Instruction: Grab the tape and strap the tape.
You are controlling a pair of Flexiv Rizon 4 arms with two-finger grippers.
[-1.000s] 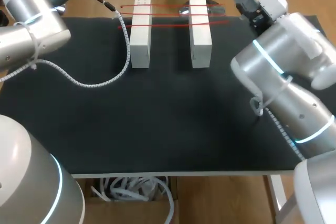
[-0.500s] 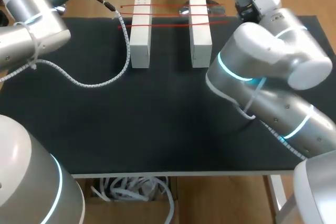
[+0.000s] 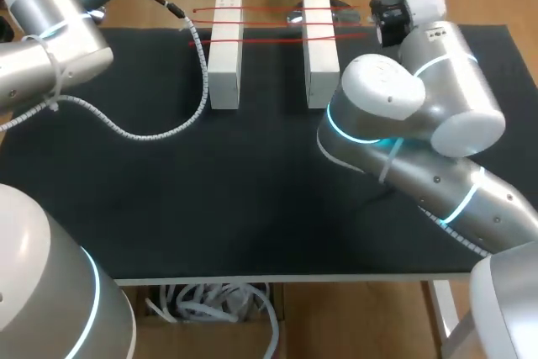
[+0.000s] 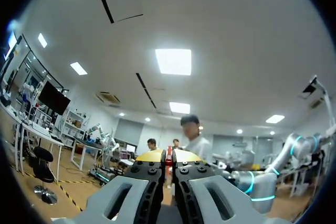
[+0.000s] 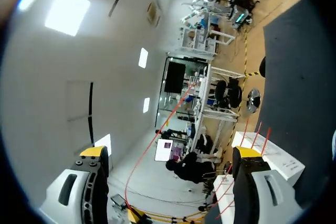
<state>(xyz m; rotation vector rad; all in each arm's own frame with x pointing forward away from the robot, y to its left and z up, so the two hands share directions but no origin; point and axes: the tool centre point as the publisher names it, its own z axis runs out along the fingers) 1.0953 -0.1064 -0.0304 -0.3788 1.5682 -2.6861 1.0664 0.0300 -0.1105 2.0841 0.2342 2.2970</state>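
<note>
Red tape strands [image 3: 269, 39] stretch across two upright white blocks, the left block [image 3: 225, 52] and the right block [image 3: 319, 50], at the far edge of the black mat [image 3: 252, 199]. My left arm [image 3: 59, 23] comes in at the far left; in its wrist view the left gripper [image 4: 168, 157] is shut on a thin sliver of red tape [image 4: 169, 153], pointing up off the table. My right arm [image 3: 403, 107] bends over the right side of the mat, wrist near the right block. The right gripper [image 5: 170, 153] stands wide open, with a red tape strand [image 5: 157, 140] running ahead of its fingers.
A white spiral cable [image 3: 160, 132] from the left arm droops onto the mat beside the left block. The right arm's elbow [image 3: 378, 98] hangs over the mat's right half. A box of white cable [image 3: 214, 304] sits below the table's front edge.
The right arm's elbow has swung left over the mat, and its wrist has shifted slightly toward the blocks. The left arm, blocks and tape have not moved.
</note>
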